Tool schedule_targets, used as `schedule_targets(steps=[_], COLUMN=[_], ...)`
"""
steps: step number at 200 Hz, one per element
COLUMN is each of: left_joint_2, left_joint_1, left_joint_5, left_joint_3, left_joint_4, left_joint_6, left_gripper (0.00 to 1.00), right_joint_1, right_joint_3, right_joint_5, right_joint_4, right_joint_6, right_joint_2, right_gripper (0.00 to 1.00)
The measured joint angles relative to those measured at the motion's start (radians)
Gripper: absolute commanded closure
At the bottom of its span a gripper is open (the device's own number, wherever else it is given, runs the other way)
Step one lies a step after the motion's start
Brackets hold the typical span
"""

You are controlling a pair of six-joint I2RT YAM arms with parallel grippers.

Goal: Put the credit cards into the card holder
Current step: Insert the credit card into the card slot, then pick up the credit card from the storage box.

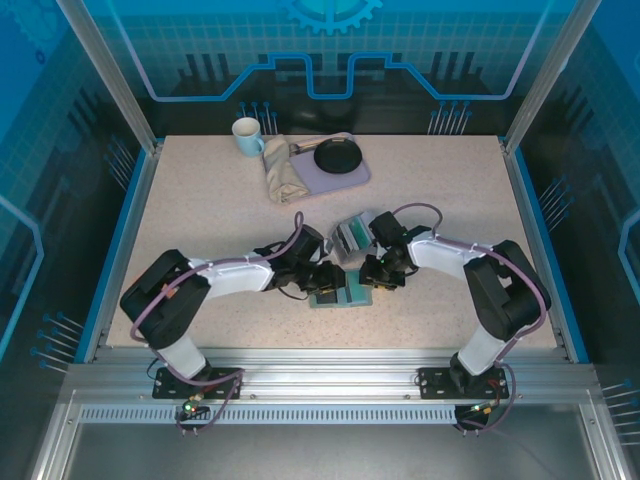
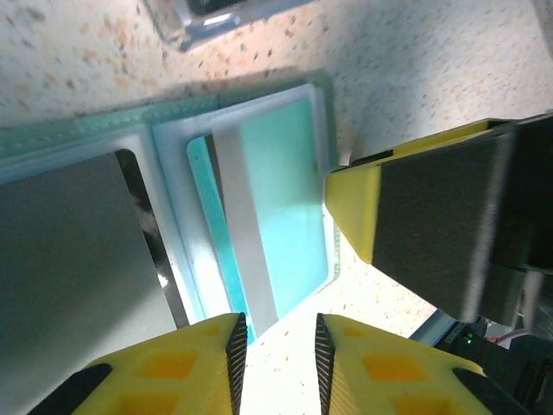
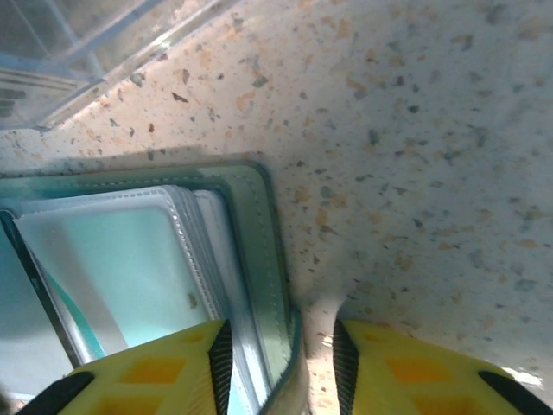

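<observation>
Table (image 1: 200, 220) | card holder (image 1: 340, 293) | left gripper (image 2: 276, 346) ajar, empty, beside | right gripper (image 3: 281, 350) ajar astride edge

I see a speckled beige tabletop (image 1: 200, 220). Toward its far edge sit a pale mug (image 1: 247, 136), a crumpled cloth (image 1: 283, 175) just right of it, and a lavender tray (image 1: 358, 176) beside the cloth. Nearer me, the card holder (image 1: 340, 292) lies open and flat, with a small clear box (image 1: 352, 235) just behind it.
</observation>
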Motion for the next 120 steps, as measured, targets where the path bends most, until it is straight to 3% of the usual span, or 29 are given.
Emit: schedule_targets(steps=[43, 82, 120], left_joint_2=[-0.079, -0.068, 0.080], left_joint_1=[0.033, 0.161, 0.242], left_joint_5=[-0.062, -0.072, -0.035], left_joint_3=[0.000, 0.037, 0.193], left_joint_4=[-0.070, -0.111, -0.111], left_joint_6=[0.013, 0.000, -0.030], left_gripper=[0.55, 0.45, 0.45], right_joint_1=[-0.042, -0.098, -0.106], right_joint_3=[0.063, 0.218, 0.428], right_joint_5=[0.072, 0.185, 0.260], right_joint_4=[-0.098, -0.157, -0.205], right_joint_6=[-0.058, -0.142, -0.227], right_joint_2=[-0.093, -0.113, 0.010], right_gripper=[0.39, 0.39, 0.42])
